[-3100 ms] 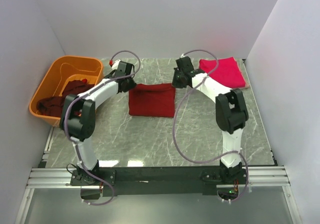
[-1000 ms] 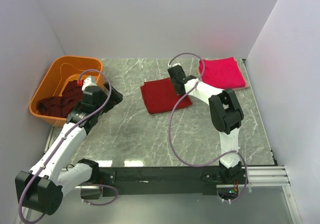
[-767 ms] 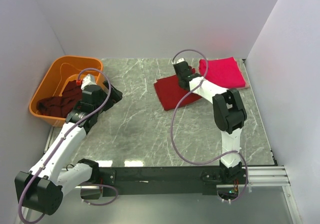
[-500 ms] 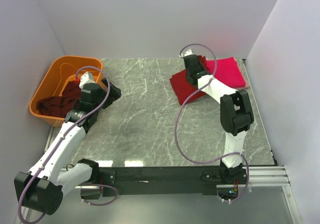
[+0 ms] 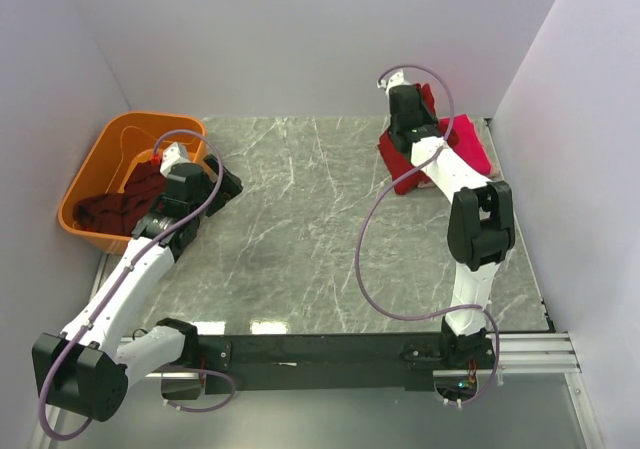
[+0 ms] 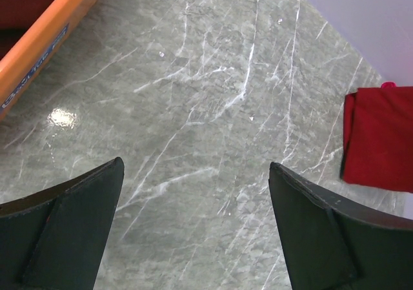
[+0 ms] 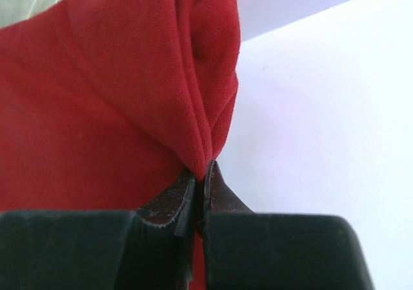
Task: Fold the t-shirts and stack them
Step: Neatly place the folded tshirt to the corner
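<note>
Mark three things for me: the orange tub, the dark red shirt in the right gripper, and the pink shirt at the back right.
orange tub (image 5: 90, 164), top view, its left wall.
dark red shirt (image 5: 398, 172), top view, cloth left of the arm.
pink shirt (image 5: 475, 144), top view, bare right half.

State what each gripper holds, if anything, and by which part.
The right gripper is shut on the folded dark red cloth t-shirt, pinching a bunched fold of its cloth. The left gripper is open and holds nothing.
</note>
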